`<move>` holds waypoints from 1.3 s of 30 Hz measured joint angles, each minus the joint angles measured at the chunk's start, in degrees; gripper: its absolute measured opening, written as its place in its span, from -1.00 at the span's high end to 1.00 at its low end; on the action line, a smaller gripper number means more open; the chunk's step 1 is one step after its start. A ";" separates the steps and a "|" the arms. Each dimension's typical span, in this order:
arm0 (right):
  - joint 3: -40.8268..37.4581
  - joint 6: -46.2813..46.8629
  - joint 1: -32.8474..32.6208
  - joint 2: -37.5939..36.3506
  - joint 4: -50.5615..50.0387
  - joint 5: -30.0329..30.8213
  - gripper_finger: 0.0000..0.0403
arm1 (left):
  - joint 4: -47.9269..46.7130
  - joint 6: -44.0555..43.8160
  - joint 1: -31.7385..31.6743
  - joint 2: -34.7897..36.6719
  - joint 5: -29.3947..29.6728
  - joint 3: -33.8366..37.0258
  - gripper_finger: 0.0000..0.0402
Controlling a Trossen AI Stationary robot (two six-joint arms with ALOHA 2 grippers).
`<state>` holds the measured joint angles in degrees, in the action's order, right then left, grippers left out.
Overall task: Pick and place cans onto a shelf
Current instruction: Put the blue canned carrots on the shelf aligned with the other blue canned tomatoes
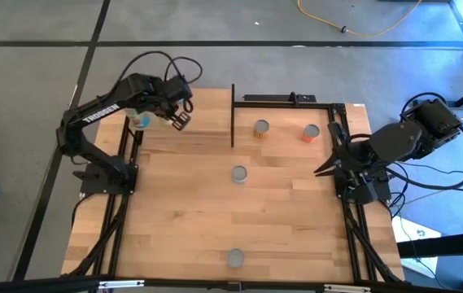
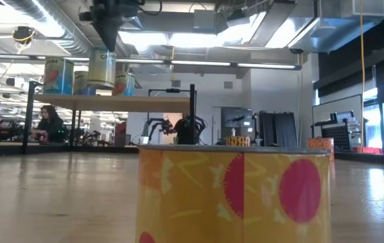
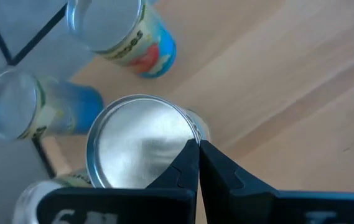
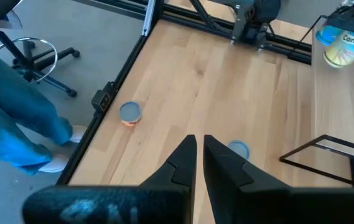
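1. Near can [image 2: 235, 196]: a yellow tin with red discs fills the foreground of the low view; from above it is the can at the table's front edge, seen as a grey top [image 1: 235, 258].
2. Middle can [image 1: 239, 173]: stands alone at mid-table, well apart from the others.
3. Two far cans: an orange-labelled one [image 1: 261, 128] and a red-labelled one [image 1: 311, 133] stand side by side, apart, to the right of a black post [image 1: 232, 114].
4. Table [image 1: 182, 212]: light wood, with the arm bases at its left and right edges.
5. Right gripper [image 1: 322, 170]: rests at the table's right edge, near the red-labelled can; in its wrist view the fingers [image 4: 180, 163] lie nearly together with only a narrow gap, holding nothing.
6. Left gripper [image 1: 181, 120]: over the far-left corner, above the shelf [image 2: 111, 99]. Its fingers [image 3: 189, 165] are shut, their tips pressed on the rim of a silver-topped can [image 3: 140, 140]; the low view shows this can [image 2: 102, 67] hanging under the gripper.
7. Shelf cans: blue-labelled tins [image 3: 124, 34] stand just beside the held one; in the low view they stand in a row [image 2: 58, 75] on the shelf board.
8. Background: a person [image 2: 48, 125] sits in the room beyond the table.
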<state>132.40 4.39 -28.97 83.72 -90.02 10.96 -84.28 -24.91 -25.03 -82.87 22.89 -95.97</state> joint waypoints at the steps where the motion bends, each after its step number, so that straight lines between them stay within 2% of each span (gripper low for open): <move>1: 0.00 -0.10 0.00 0.00 0.00 0.00 0.84 | 1.12 0.41 -0.34 0.00 -0.66 0.14 1.00; 10: 0.00 -0.10 0.00 0.02 0.00 0.00 0.84 | 1.57 2.67 -2.74 -0.45 -1.87 0.33 1.00; 24: 0.00 -0.36 0.00 0.07 0.00 0.05 0.84 | 2.09 4.67 -3.20 -3.95 -5.95 0.29 1.00; 33: 0.00 -0.36 0.00 0.07 0.00 0.07 0.84 | 2.74 5.08 -3.20 -4.68 -5.63 0.27 1.00; 39: 0.00 -0.34 0.00 0.07 0.00 0.07 0.84 | 2.72 3.57 -3.20 -4.68 -5.48 0.27 0.91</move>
<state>132.40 4.05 -28.97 83.79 -90.02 11.03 -81.56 -21.34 -28.23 -87.55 17.41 -95.70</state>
